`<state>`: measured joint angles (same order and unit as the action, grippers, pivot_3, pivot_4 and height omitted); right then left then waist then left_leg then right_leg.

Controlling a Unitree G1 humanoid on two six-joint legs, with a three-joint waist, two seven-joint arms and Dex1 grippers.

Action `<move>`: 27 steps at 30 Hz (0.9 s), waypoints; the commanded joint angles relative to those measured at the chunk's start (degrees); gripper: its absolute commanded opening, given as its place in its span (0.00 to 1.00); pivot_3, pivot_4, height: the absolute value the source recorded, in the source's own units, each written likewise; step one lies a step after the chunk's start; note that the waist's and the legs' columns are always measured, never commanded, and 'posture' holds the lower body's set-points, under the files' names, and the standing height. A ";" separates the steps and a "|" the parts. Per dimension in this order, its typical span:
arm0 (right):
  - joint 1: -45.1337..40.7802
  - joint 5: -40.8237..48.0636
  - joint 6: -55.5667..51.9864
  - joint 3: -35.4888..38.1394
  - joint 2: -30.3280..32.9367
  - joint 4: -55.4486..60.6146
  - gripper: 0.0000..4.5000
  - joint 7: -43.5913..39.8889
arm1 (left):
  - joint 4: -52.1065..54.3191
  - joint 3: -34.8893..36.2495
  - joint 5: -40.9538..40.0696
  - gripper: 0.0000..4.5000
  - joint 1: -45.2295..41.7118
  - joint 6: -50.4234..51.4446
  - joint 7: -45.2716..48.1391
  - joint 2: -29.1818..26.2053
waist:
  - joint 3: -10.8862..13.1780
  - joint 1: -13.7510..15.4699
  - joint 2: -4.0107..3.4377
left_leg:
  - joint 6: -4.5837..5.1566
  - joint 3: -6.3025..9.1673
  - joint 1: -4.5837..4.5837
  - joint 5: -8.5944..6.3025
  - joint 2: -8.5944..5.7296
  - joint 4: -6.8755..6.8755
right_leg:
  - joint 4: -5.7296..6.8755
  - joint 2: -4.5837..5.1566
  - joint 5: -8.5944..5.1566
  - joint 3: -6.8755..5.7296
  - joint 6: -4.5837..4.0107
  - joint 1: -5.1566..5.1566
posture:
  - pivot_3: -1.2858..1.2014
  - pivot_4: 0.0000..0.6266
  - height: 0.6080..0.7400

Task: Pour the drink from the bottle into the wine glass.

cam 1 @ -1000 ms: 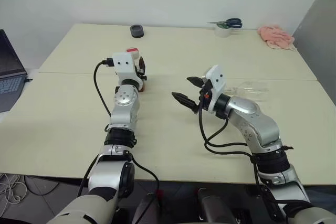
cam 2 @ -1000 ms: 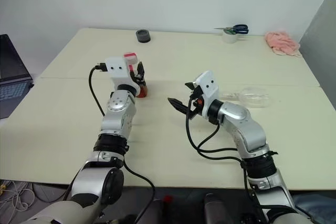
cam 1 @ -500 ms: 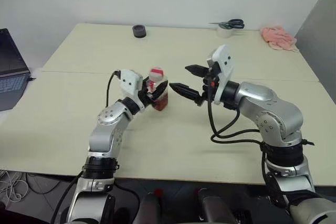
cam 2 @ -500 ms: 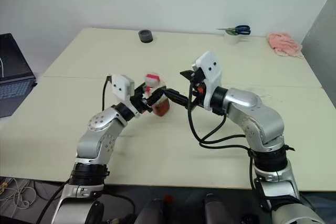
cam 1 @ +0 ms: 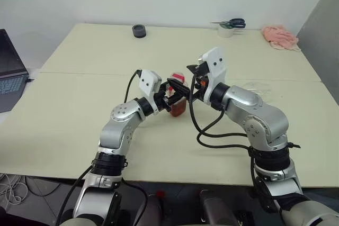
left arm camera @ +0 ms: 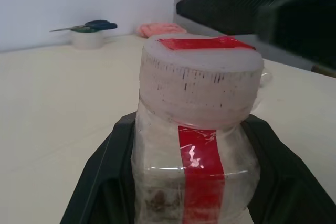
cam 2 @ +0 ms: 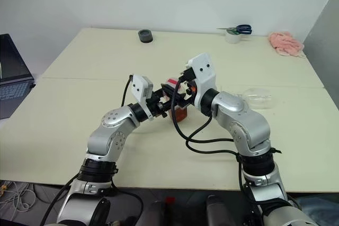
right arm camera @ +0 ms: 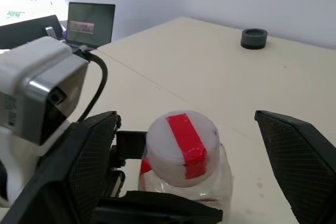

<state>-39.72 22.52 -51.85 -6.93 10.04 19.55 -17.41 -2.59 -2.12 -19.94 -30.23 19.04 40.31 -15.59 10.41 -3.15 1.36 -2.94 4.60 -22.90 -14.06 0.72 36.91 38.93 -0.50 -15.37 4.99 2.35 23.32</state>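
Clear plastic squarish bottle (cam 1: 177, 101) with red label sits mid-table clamped in the left gripper (cam 1: 170, 98), and from the right wrist view the right gripper (right arm camera: 189, 182) spreads wide around its cap (right arm camera: 182, 146), probably to unscrew.

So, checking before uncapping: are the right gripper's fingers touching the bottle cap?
Apart. The right wrist view shows the right gripper open, its fingers wide of the bottle cap.

The bottle (cam 1: 178, 101), clamped in the left gripper (cam 1: 172, 98), is blocking the middle of the surface (cam 1: 69, 109), with the right gripper (right arm camera: 194, 182) spreading its fingers (right arm camera: 302, 161) wide on either side of the cap. The wine glass (cam 1: 254, 89) is lying toward the right edge.
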 commanded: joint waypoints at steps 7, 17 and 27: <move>-0.58 0.51 -2.47 0.19 -0.81 1.27 1.00 0.80 | 5.39 -0.49 -1.29 0.48 -1.31 1.07 0.70 -0.07 | 0.00 -0.06 0.00 | 0.00 0.00 0.00 0.00 0.01 0.00 | 0.00 -0.01 0.00 0.00 0.00 0.00 | 0.52 0.24 1.00; -0.78 -0.16 -2.09 0.72 -1.22 1.02 0.71 1.76 | 6.52 -0.60 -1.25 0.48 -1.18 1.70 0.69 -0.07 | 0.01 -0.08 -0.01 | 0.00 0.00 0.00 0.00 0.01 -0.01 | 0.00 -0.01 -0.01 0.00 0.01 0.00 | 0.52 0.24 1.00; -1.55 0.46 0.58 1.33 1.19 -1.07 0.43 -2.50 | 7.02 -0.77 -1.91 0.48 -1.21 2.29 1.74 -0.42 | 0.01 -0.09 -0.01 | 0.00 0.00 0.00 0.00 0.01 -0.01 | -0.01 -0.01 -0.01 0.01 0.02 0.01 | 0.52 0.24 1.00</move>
<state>-39.76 22.71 -53.97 -7.16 9.54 18.80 -17.42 0.51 -3.08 -20.16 -30.23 21.91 40.68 -15.63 10.42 -3.24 1.35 -2.94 4.60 -22.90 -14.07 0.72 36.90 38.92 -0.51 -15.39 5.00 2.38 23.33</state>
